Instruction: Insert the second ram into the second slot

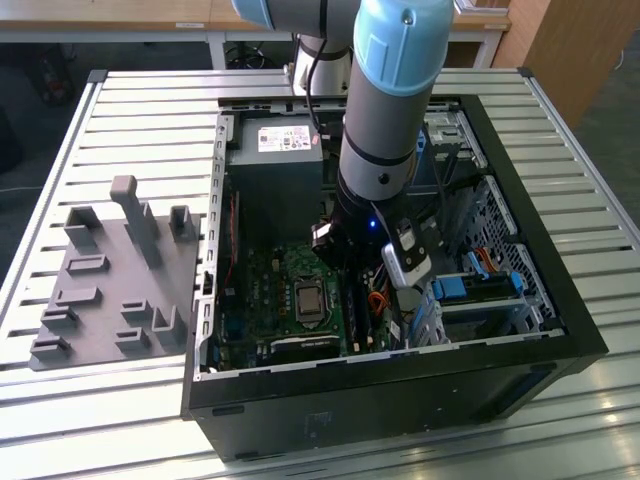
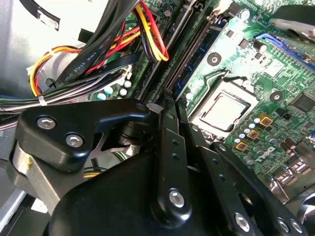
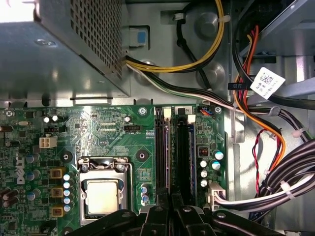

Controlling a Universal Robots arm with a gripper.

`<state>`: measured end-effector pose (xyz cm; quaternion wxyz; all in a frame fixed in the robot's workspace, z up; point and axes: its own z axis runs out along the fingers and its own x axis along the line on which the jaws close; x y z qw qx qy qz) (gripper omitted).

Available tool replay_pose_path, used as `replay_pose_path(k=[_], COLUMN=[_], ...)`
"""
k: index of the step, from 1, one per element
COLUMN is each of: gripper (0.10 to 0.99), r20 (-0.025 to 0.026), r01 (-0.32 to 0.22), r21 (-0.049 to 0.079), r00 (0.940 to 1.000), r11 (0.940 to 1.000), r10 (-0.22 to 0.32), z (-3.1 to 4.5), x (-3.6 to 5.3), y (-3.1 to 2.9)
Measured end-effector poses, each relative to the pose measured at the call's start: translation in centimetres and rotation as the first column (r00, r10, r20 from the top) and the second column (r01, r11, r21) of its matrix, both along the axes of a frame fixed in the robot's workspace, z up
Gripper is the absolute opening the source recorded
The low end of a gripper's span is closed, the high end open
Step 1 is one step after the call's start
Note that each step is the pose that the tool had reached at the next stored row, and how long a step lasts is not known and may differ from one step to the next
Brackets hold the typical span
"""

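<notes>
Slatted counter (image 1: 120,110) carries open computer case (image 1: 560,300) | arm inside, above motherboard (image 3: 98,128) | fingers (image 3: 170,204) pressed together over memory slots (image 3: 183,152) | second ram (image 3: 163,147) seated in slot just ahead of fingertips

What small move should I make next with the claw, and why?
Probably ease straight down a little: the claw hangs right over the two memory slots beside the processor socket, lined up along them. Whether the second ram is seated there I cannot tell.
</notes>
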<state>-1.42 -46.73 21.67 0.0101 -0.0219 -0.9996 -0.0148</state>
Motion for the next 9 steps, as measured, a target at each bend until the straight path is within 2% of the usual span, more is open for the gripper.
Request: replay_pose_path(k=[9], gripper=[0.137], r20=[0.0000], r01=[0.001], r21=[0.000], r00=[1.0000], r11=[1.0000], r10=[-0.001], z=[0.00], x=[0.00], y=[0.00])
